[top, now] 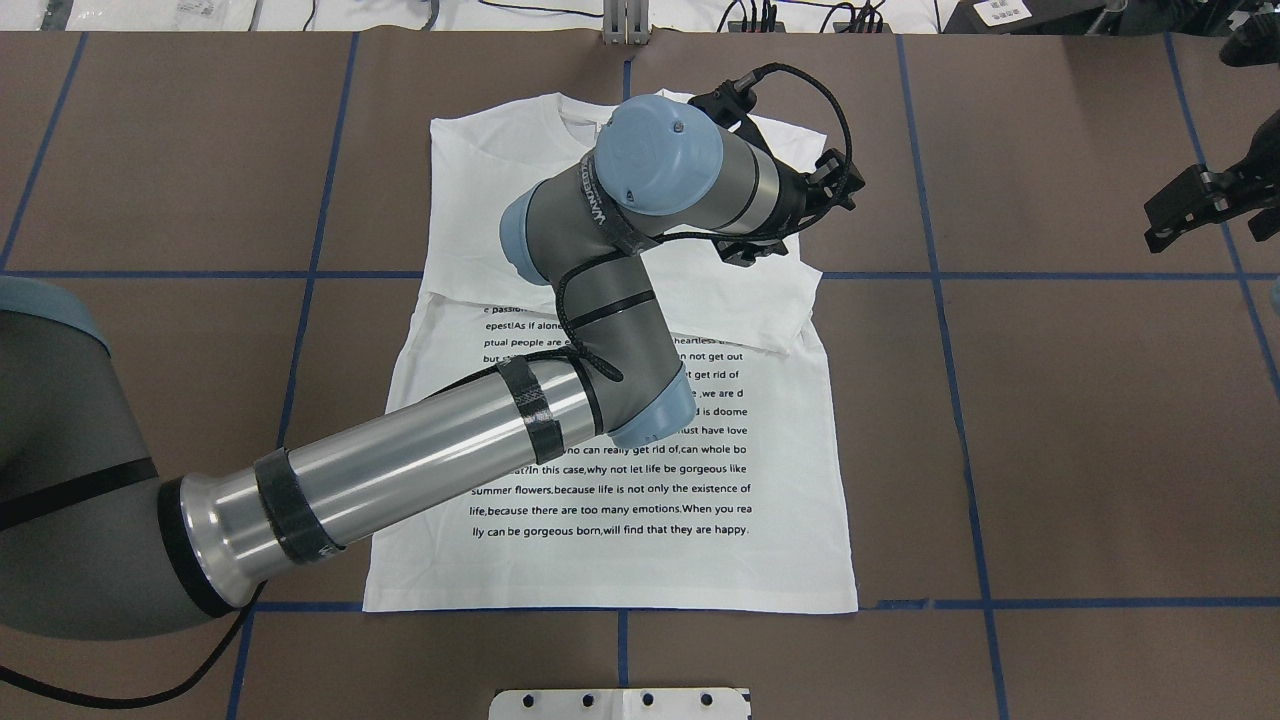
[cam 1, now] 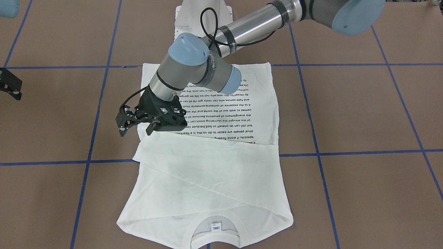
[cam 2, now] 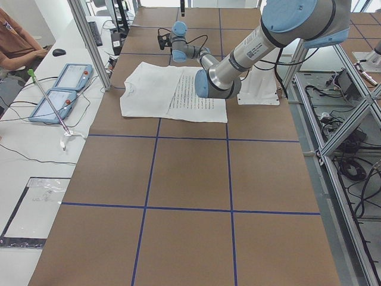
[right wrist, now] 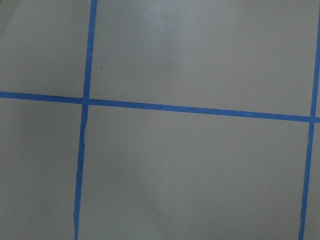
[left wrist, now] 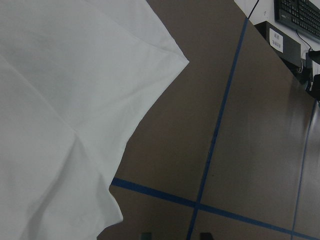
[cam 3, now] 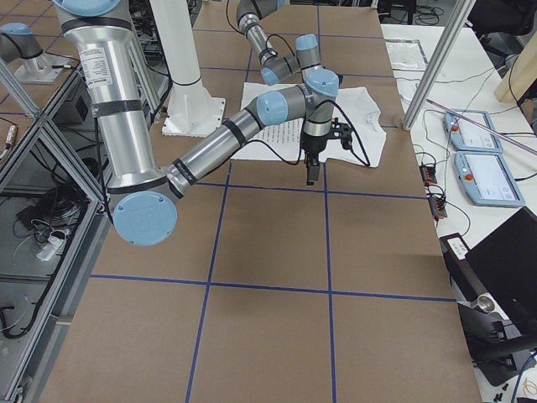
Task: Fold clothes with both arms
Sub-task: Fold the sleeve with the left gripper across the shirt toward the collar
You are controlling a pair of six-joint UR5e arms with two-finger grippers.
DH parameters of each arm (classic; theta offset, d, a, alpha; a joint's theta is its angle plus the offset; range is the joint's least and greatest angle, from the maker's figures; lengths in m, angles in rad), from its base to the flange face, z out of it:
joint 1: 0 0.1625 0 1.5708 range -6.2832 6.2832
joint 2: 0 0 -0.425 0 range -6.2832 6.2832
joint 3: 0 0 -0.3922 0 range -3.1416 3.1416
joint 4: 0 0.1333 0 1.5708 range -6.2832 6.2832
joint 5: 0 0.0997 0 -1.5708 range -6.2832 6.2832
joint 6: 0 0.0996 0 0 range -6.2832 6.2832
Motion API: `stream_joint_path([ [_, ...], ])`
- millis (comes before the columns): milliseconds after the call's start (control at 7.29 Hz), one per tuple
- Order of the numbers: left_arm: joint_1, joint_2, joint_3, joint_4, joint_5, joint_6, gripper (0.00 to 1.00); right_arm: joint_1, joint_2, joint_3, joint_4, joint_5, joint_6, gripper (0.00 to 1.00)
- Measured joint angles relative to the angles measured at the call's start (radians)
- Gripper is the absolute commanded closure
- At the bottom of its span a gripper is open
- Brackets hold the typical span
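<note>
Seen from across the table, the white shirt (cam 1: pixel 214 180) lies flat in the middle of the frame. Its collar (cam 1: pixel 214 238) is at the bottom edge, the printed text is toward the top, and the sleeves are folded in across the chest. My left hand (cam 1: pixel 135 128) hangs just above the shirt's left edge, centre left of the frame, spread and holding nothing. Its wrist view shows two fingertips (left wrist: pixel 146 235) apart at the bottom, over bare table (left wrist: pixel 250 125) beside the cloth. My right hand (cam 1: pixel 9 84) sits at the far left edge, well apart from the shirt; it is spread wide. Risks, as I judge them: coming down here, I may close on table instead of cloth, or catch only the top layer and pull the folded sleeve open. Lifting one side alone would skew the fold.
</note>
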Motion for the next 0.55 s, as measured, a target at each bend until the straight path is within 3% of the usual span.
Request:
stream_joint_path([
  [549,-0.005,0.161,-0.189,0.074,-0.008,0.1,0.0,-0.001,0.014,0.006,0.011,-0.003,0.02,0.0],
])
